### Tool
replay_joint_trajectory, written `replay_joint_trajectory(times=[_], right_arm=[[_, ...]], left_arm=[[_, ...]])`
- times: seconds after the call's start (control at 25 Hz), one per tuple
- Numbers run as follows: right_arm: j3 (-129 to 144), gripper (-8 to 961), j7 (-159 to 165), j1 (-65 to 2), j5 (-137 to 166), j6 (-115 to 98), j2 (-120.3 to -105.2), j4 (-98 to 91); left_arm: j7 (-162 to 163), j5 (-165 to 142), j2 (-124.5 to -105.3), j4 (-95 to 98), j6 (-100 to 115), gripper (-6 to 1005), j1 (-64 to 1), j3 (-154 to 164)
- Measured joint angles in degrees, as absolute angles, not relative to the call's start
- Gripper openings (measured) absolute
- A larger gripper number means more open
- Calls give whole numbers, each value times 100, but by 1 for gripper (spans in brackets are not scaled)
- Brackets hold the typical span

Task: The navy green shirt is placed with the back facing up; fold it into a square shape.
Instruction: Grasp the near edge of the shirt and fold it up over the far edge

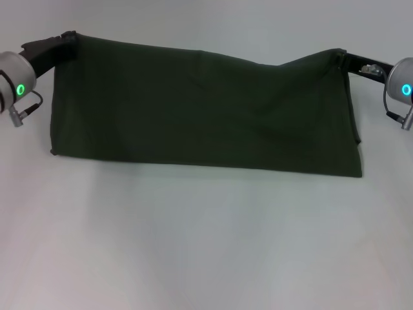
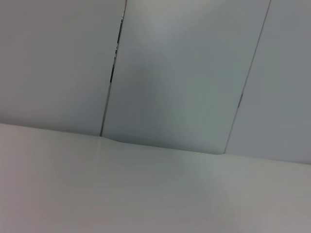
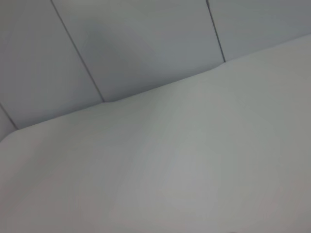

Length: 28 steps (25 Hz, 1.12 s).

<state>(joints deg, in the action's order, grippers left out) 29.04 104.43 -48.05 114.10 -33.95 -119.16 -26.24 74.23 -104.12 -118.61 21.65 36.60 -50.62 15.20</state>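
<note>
The navy green shirt (image 1: 203,110) stretches as a wide dark band across the far half of the white table (image 1: 206,245), reaching almost from the left edge of the head view to the right edge. Its near edge runs in a fairly straight line, a little farther away on the left and closer on the right. The far edge sags gently in the middle and rises to a peak at each end, where a corner of the cloth meets a gripper.

The left gripper (image 1: 64,40) is at the far left corner of the shirt, its black fingers closed on the fabric there, with the grey wrist and its green light farther to the left. The right gripper (image 1: 343,58) is at the far right corner, likewise pinched onto the cloth, with the grey wrist and its blue light off to the right. Both corners look lifted and pulled outward, so the upper edge is taut between them. On the right side a second layer of fabric shows as a narrow strip along the edge.

The left wrist view shows only bare table surface (image 2: 146,194) and pale wall panels (image 2: 184,73) beyond it; the right wrist view shows the same, table (image 3: 194,170) and wall panels (image 3: 146,43).
</note>
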Motion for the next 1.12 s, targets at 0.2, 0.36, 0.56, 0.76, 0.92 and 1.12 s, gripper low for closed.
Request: replay_joint_trajectory(times=[0.2, 0.36, 0.56, 0.76, 0.92, 1.12], right_arm=[[2954, 42, 10441, -4819, 11400, -3150, -11941, -2589], [2968, 41, 10392, -4838, 11397, -3041, -11948, -2580], [2971, 44, 10046, -4915, 11225, -2876, -11954, -2441], [2971, 51, 9493, -5000, 10794, -2797, -11953, -2285], [2972, 57, 9364, -5043, 10721, -2753, -11952, -2262], [2979, 64, 9138, -5111, 10504, -2511, -11960, -2166]], left_arm=[[6707, -9940, -11885, 1914, 3439, 16, -5117, 1520], [6315, -9638, -11935, 1879, 3368, 15, -5119, 1500], [5956, -9471, -11948, 1815, 3254, 15, -5118, 1479], [5362, -9044, -11963, 1661, 3242, 16, -5117, 1484], [5091, -8980, -11986, 1620, 3241, 57, -5159, 1471], [4401, -8300, -12119, 1618, 3241, 127, -5189, 1458]])
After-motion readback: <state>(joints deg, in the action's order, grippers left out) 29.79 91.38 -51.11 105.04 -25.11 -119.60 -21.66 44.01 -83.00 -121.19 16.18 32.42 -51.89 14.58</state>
